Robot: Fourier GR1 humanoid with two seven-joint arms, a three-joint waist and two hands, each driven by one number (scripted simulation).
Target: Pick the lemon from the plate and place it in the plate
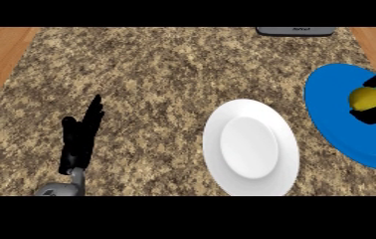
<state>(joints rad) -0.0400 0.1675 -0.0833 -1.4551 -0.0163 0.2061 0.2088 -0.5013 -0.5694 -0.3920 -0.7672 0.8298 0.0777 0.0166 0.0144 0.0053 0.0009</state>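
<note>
The speckled stone desk fills my view. The lemon sits on the blue plate at the desk's right edge, and the white plate lies just left of it, near the front edge. My right hand shows as a dark sliver just beside the lemon, and I cannot tell its grip. My left hand rests open, far left, well apart from the lemon.

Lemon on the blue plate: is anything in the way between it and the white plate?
Nothing visible is. The lemon sits on the blue plate at the view's right edge, the right hand close against it. The white plate lies just beside the blue one, only a strip of counter between.
</note>
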